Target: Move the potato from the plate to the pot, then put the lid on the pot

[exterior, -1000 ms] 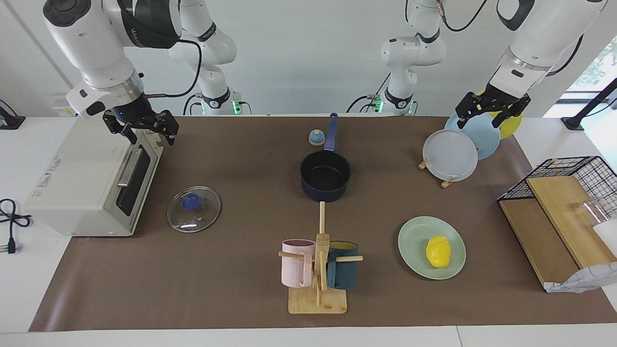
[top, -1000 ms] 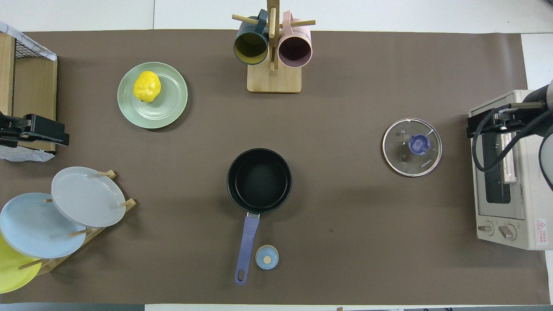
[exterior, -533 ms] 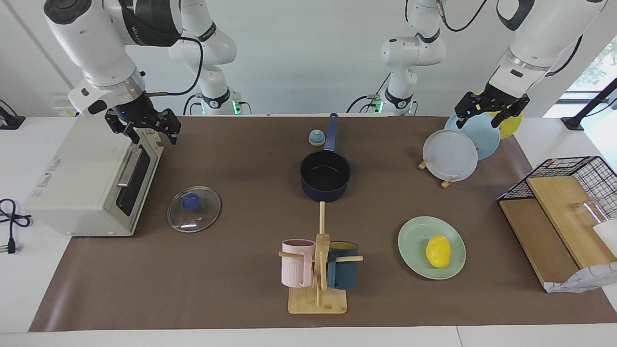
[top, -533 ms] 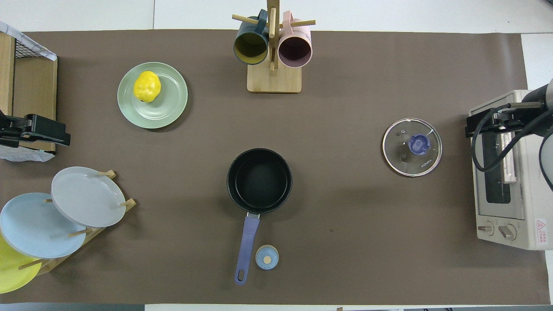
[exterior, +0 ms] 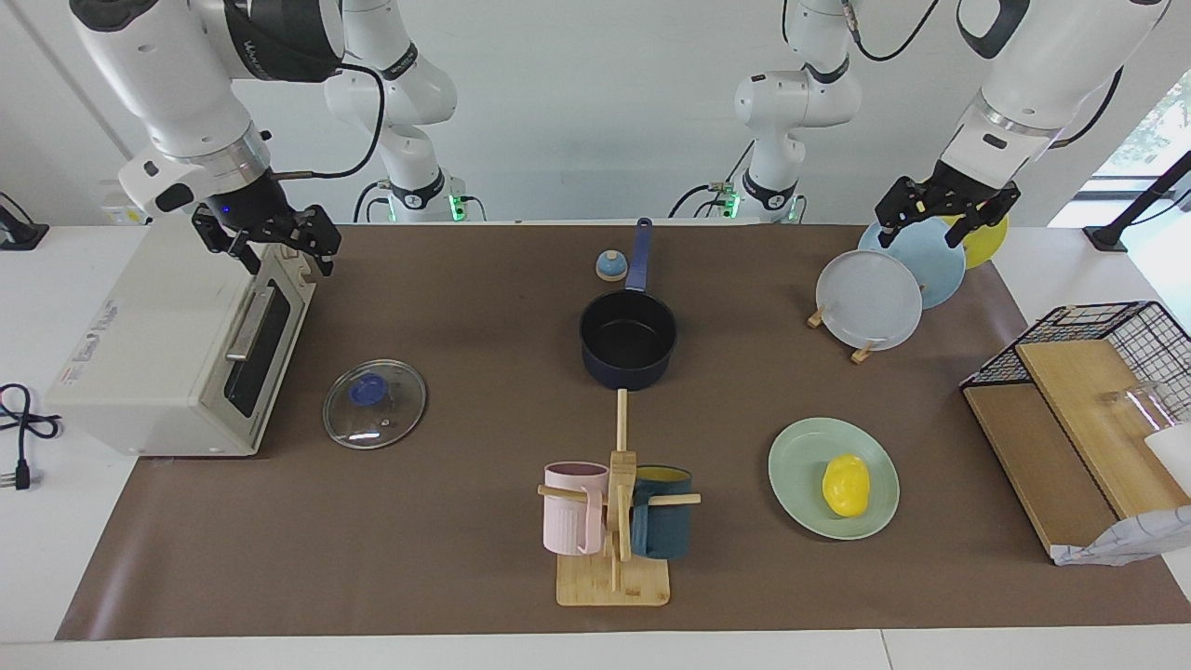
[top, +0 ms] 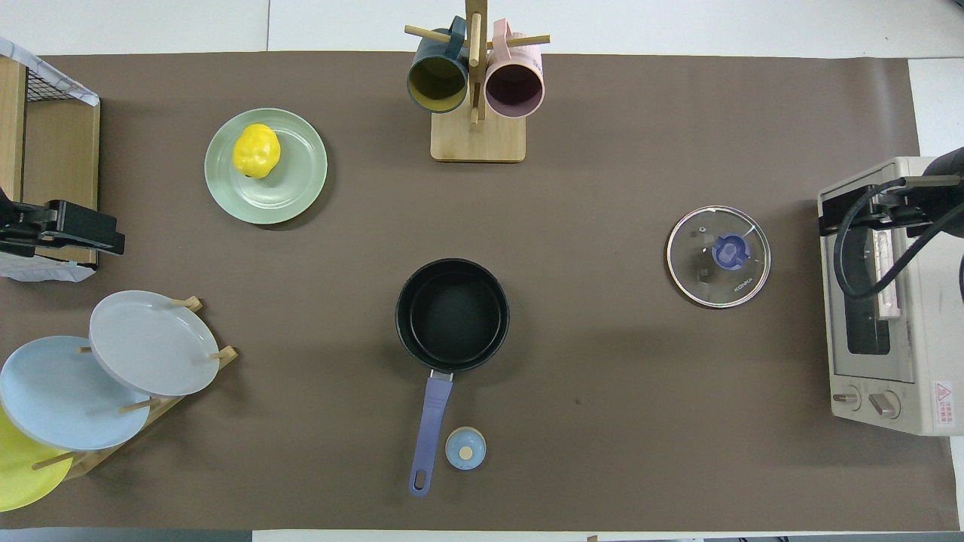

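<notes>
The yellow potato point(exterior: 845, 485) point(top: 256, 150) lies on the mint-green plate point(exterior: 798, 461) point(top: 294, 184), toward the left arm's end of the table. The dark navy pot point(exterior: 628, 340) point(top: 452, 316) stands empty mid-table with its blue handle pointing toward the robots. The glass lid point(exterior: 391, 414) point(top: 697, 275) lies flat on the mat, toward the right arm's end. My left gripper point(exterior: 940, 223) point(top: 83, 229) is open and empty, raised over the plate rack. My right gripper point(exterior: 270, 247) point(top: 858, 214) is open and empty, raised over the toaster oven.
A toaster oven point(exterior: 177, 344) point(top: 881, 301) stands beside the lid. A mug tree point(exterior: 614, 521) point(top: 476, 98) with two mugs stands farther from the robots than the pot. A plate rack point(exterior: 870, 298) point(top: 151, 342), a small bell point(exterior: 610, 266) point(top: 465, 448) and a wire basket with boards point(exterior: 1070, 409) are also here.
My right gripper has risen a little. My left gripper has stayed in place. Nothing on the table has moved.
</notes>
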Robot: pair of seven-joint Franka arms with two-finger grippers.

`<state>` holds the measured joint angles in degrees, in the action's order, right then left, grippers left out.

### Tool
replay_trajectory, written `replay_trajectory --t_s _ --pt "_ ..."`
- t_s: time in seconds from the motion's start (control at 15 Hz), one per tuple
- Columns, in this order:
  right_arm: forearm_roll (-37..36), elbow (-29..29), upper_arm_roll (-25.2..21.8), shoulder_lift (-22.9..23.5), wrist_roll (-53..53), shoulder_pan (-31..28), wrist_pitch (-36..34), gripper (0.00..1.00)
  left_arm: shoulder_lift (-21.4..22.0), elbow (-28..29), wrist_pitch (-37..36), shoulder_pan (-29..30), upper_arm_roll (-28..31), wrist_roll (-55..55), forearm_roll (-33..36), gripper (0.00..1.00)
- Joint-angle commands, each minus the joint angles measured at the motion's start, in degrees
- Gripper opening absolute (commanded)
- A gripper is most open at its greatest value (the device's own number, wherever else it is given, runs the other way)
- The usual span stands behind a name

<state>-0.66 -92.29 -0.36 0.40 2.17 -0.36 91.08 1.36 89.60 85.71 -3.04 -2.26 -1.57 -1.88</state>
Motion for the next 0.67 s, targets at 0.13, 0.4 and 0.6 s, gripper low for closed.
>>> replay_trajectory --t_s 0.13,0.4,0.6 --pt "1.89 -0.44 0.01 -0.67 0.64 -0.52 0.5 1.0 -1.97 -2.05 0.33 -0.73 0.24 0.6 -1.2 1.0" --pt "1.89 -0.61 0.01 -0.75 0.64 -0.43 0.68 1.0 -7.14 -5.82 0.42 -0.82 -0.02 0.51 -1.72 1.0" --pt "1.81 -0.7 0.01 -0.75 0.56 -0.43 0.77 1.0 -12.15 -9.42 1.38 -0.91 -0.2 0.51 -2.17 1.0"
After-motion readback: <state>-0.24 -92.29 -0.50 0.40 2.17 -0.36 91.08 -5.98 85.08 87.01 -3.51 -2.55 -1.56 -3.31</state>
